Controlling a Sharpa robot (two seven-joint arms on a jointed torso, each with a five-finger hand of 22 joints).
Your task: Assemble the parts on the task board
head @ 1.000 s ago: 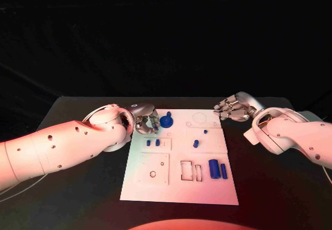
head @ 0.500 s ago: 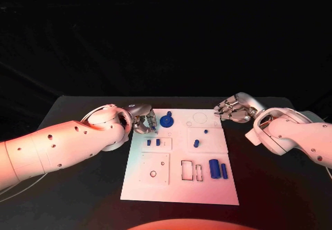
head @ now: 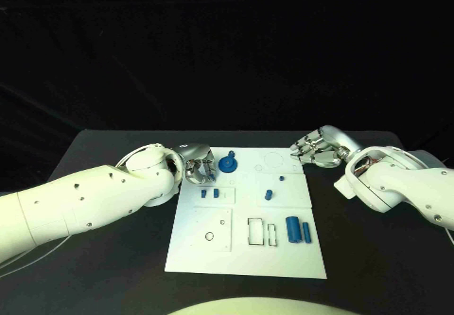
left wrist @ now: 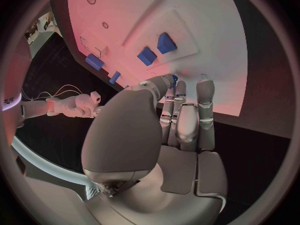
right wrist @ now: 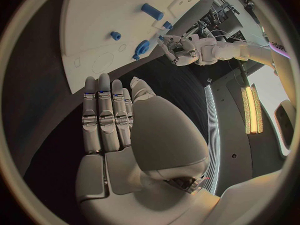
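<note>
The white task board (head: 248, 216) lies in the middle of the table. A round blue part (head: 228, 163) with a stub sits near the board's far left corner. My left hand (head: 199, 169) hovers at the board's left edge just beside it, fingers curled and holding nothing; the right wrist view shows this left hand (right wrist: 179, 48) next to the round part (right wrist: 141, 47). Two small blue blocks (head: 210, 193) sit in a recess, also seen as blocks (left wrist: 156, 49). My right hand (head: 316, 149) hangs empty off the far right corner, fingers straight (right wrist: 106, 115).
Further blue parts on the board: a small peg (head: 282, 178), a short piece (head: 269, 194) and two cylinders lying flat at the right side. Rectangular slots (head: 260, 233) and a square plate with holes (head: 212, 230) lie near the front. Black table surrounds the board.
My left hand has hardly moved and is still just beside the round blue part. The right hand has hardly moved.
</note>
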